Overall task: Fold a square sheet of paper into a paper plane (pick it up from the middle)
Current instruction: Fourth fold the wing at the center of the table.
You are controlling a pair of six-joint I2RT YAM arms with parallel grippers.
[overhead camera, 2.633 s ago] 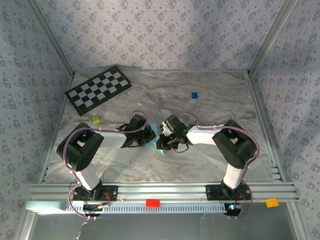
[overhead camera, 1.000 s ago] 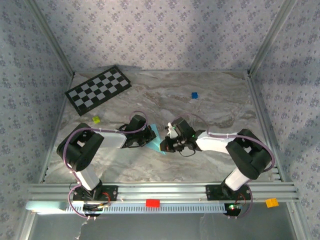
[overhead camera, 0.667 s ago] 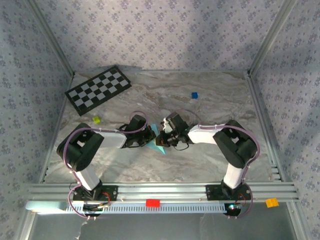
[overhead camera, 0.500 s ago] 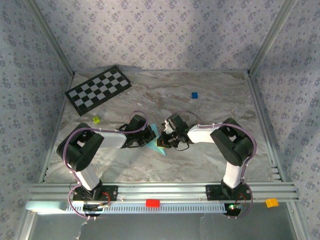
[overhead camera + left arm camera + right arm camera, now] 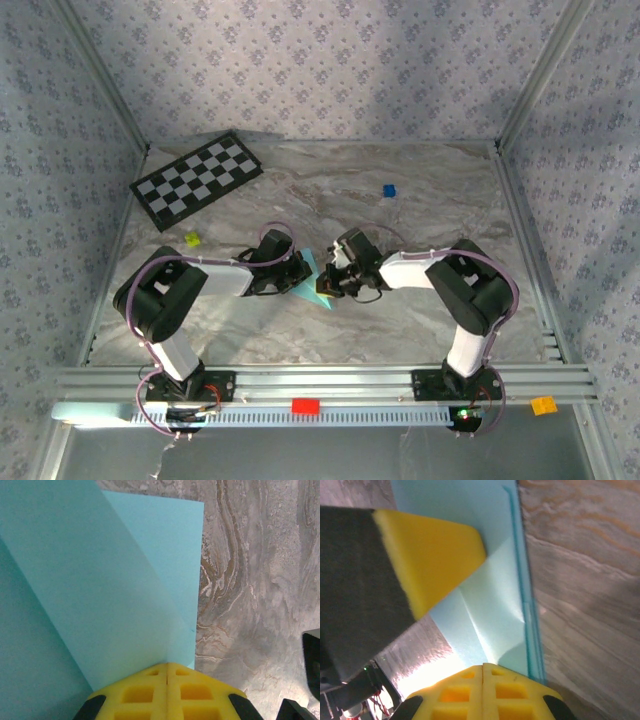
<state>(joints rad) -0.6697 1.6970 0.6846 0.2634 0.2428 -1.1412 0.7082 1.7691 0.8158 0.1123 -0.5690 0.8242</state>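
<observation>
We identify the left arm (image 5: 215,276) and right arm (image 5: 405,268) by white links and black joint housings. Lavender cables (image 5: 273,232) loop along each. Black tool fingers (image 5: 355,580) carry yellow pads (image 5: 145,694) moulded with square recesses.

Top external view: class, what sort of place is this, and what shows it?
Probably a robot lab test cell: left arm and right arm bolted to an aluminium rail, a marble-look table boxed in by wallpapered panels, and a checkerboard.

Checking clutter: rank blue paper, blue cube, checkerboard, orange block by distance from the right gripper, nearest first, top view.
1. blue paper, under the right gripper
2. blue cube, behind it
3. checkerboard, far left
4. orange block, near right rail
</observation>
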